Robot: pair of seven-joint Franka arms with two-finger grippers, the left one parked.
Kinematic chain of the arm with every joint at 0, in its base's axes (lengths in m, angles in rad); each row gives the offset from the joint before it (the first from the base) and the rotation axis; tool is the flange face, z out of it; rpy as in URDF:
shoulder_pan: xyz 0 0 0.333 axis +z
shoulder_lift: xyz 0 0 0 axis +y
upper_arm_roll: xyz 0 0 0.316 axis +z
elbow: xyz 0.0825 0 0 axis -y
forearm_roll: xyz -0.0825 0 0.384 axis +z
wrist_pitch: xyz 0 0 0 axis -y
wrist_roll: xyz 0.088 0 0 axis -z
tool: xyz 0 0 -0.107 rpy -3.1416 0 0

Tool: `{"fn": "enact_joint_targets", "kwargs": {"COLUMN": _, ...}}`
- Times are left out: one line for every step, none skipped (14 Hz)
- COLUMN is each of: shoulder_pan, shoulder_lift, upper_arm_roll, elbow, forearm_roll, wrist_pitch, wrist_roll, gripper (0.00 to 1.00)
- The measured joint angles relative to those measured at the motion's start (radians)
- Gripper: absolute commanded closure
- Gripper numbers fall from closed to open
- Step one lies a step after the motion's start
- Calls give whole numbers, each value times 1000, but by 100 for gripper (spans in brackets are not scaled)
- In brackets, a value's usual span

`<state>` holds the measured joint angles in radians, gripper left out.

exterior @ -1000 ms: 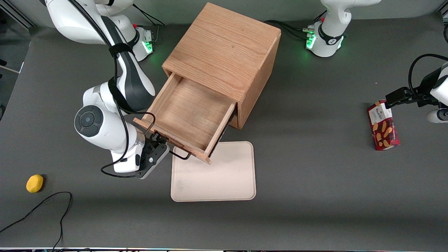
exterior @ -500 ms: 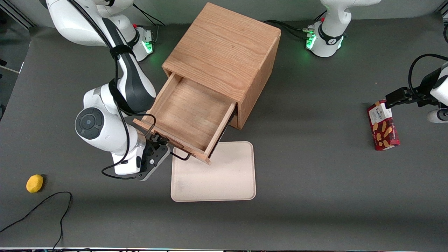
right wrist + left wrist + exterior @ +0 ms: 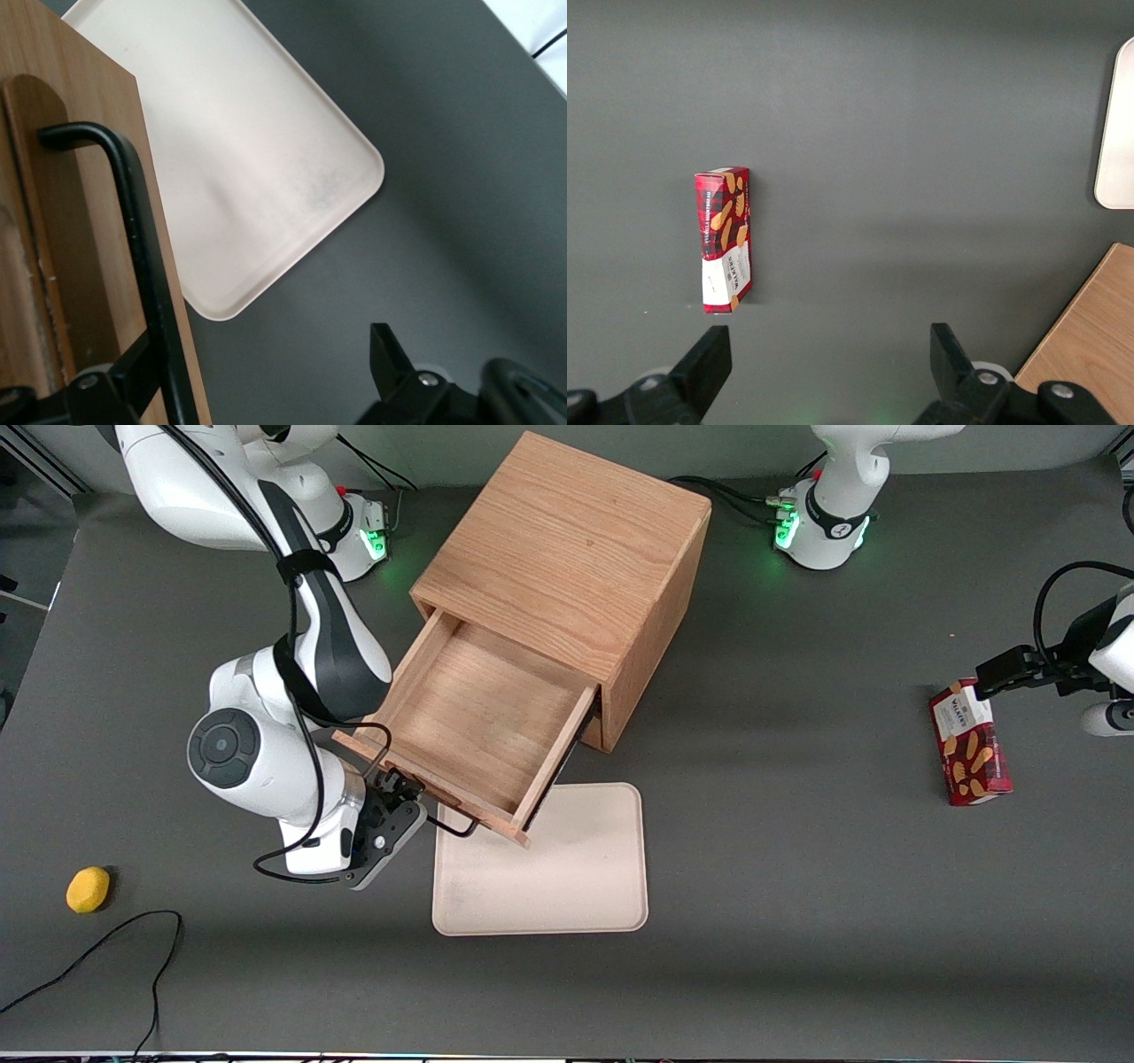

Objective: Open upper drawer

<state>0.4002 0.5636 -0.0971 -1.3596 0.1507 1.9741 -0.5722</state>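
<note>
Dark grey table (image 3: 797, 921), seen from above. Found the upper drawer (image 3: 478, 713) drawn well out of the front of the oak cabinet (image 3: 567, 549), its bare wooden floor showing. Found the gripper (image 3: 400, 786) in front of the cabinet at the drawer's face, fingers spread wide, with the black bar handle (image 3: 142, 230) running just inside one finger and nothing clamped. Judged the opening as good as done; judged little left but to draw the hand clear of the handle, or at most a short further pull.

Counted one cabinet and one open drawer; could not make out any lower drawer beneath it. Counted one pale tray (image 3: 540, 868) in front of the cabinet, partly under the drawer's corner. Counted one yellow fruit (image 3: 88, 889), well apart from the cabinet toward the working arm's end, and one red biscuit box (image 3: 969, 753), well apart toward the parked arm's end.
</note>
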Motion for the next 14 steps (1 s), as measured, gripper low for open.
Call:
{"fn": "enact_joint_targets", "kwargs": {"shoulder_pan": -3, "shoulder_lift": 1, "upper_arm_roll": 0, "elbow": 1, "forearm_roll": 0, "wrist_pitch": -2, "wrist_roll": -1, "gripper": 0}}
{"fn": "enact_joint_targets", "kwargs": {"shoulder_pan": -3, "shoulder_lift": 2, "upper_arm_roll": 0, "elbow": 1, "forearm_roll": 0, "wrist_pitch": -2, "wrist_roll": -2, "gripper": 0}}
{"fn": "enact_joint_targets", "kwargs": {"shoulder_pan": -3, "shoulder_lift": 3, "upper_arm_roll": 0, "elbow": 2, "forearm_roll": 0, "wrist_pitch": -2, "wrist_roll": -2, "gripper": 0}}
{"fn": "enact_joint_targets", "kwargs": {"shoulder_pan": -3, "shoulder_lift": 3, "upper_arm_roll": 0, "elbow": 3, "forearm_roll": 0, "wrist_pitch": -3, "wrist_roll": -2, "gripper": 0}}
{"fn": "enact_joint_targets", "kwargs": {"shoulder_pan": -3, "shoulder_lift": 3, "upper_arm_roll": 0, "elbow": 4, "forearm_roll": 0, "wrist_pitch": -4, "wrist_roll": -2, "gripper": 0}}
{"fn": "enact_joint_targets", "kwargs": {"shoulder_pan": -3, "shoulder_lift": 3, "upper_arm_roll": 0, "elbow": 5, "forearm_roll": 0, "wrist_pitch": -5, "wrist_roll": -2, "gripper": 0}}
{"fn": "enact_joint_targets", "kwargs": {"shoulder_pan": -3, "shoulder_lift": 3, "upper_arm_roll": 0, "elbow": 8, "forearm_roll": 0, "wrist_pitch": -10, "wrist_roll": -2, "gripper": 0}}
{"fn": "enact_joint_targets", "kwargs": {"shoulder_pan": -3, "shoulder_lift": 3, "upper_arm_roll": 0, "elbow": 16, "forearm_roll": 0, "wrist_pitch": -17, "wrist_roll": -2, "gripper": 0}}
{"fn": "enact_joint_targets", "kwargs": {"shoulder_pan": -3, "shoulder_lift": 2, "upper_arm_roll": 0, "elbow": 27, "forearm_roll": 0, "wrist_pitch": -29, "wrist_roll": -2, "gripper": 0}}
{"fn": "enact_joint_targets", "kwargs": {"shoulder_pan": -4, "shoulder_lift": 1, "upper_arm_roll": -1, "elbow": 43, "forearm_roll": 0, "wrist_pitch": -45, "wrist_roll": -2, "gripper": 0}}
{"fn": "enact_joint_targets", "kwargs": {"shoulder_pan": -4, "shoulder_lift": -1, "upper_arm_roll": -2, "elbow": 60, "forearm_roll": 0, "wrist_pitch": -68, "wrist_roll": -2, "gripper": 0}}
{"fn": "enact_joint_targets", "kwargs": {"shoulder_pan": -4, "shoulder_lift": -3, "upper_arm_roll": -4, "elbow": 77, "forearm_roll": 0, "wrist_pitch": -91, "wrist_roll": -2, "gripper": 0}}
{"fn": "enact_joint_targets", "kwargs": {"shoulder_pan": -5, "shoulder_lift": -7, "upper_arm_roll": -5, "elbow": 91, "forearm_roll": 0, "wrist_pitch": -111, "wrist_roll": -2, "gripper": 0}}
{"fn": "enact_joint_targets", "kwargs": {"shoulder_pan": -6, "shoulder_lift": -14, "upper_arm_roll": -5, "elbow": 99, "forearm_roll": 0, "wrist_pitch": -122, "wrist_roll": -2, "gripper": 0}}
